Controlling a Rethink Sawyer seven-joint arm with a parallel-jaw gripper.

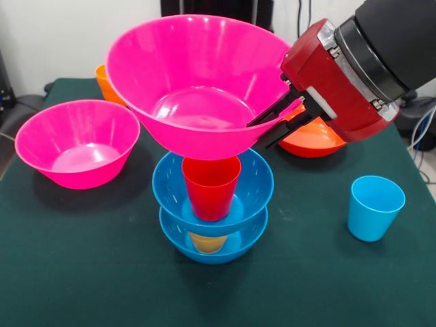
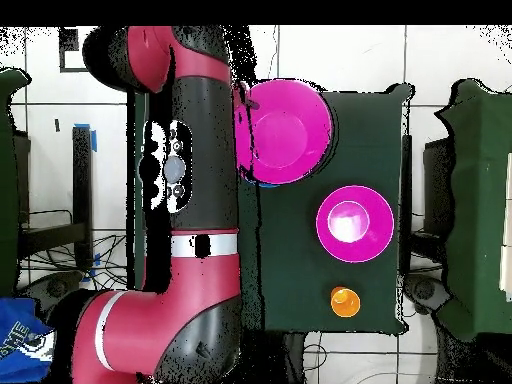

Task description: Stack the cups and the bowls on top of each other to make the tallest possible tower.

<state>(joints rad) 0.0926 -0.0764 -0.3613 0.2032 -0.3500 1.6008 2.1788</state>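
Holding a large pink bowl (image 1: 197, 85) by its right rim, the gripper (image 1: 276, 126) has its black jaws clamped across the bowl wall, one inside and one outside. You have the bowl tilted, its open face leaning toward the near side, with its base just over the red cup (image 1: 211, 187) that tops the tower (image 1: 212, 211).

That tower stands near the middle of the green table (image 1: 82, 272): a blue bowl (image 1: 184, 242) at the bottom, a yellowish cup (image 1: 208, 242) inside it, a second blue bowl (image 1: 167, 187) on that, then the red cup. To seat the pink bowl well, you want to level it first and centre its flat base on the red cup's rim, since a wide bowl on a narrow cup will likely tip if it lands off-centre. Let go only once it sits flat, and draw the jaws away sideways without dragging the rim.

Spare pieces wait around: a second pink bowl (image 1: 76, 143) to the left, a light blue cup (image 1: 375, 206) to the right, an orange-red bowl (image 1: 310, 143) behind the gripper, and an orange cup (image 1: 105, 83) at the far left.

Whether the pink bowl already touches the red cup you cannot tell. From above, the arm and the held bowl hide the tower almost entirely. The orange-red bowl is half hidden, and no purple cup shows.
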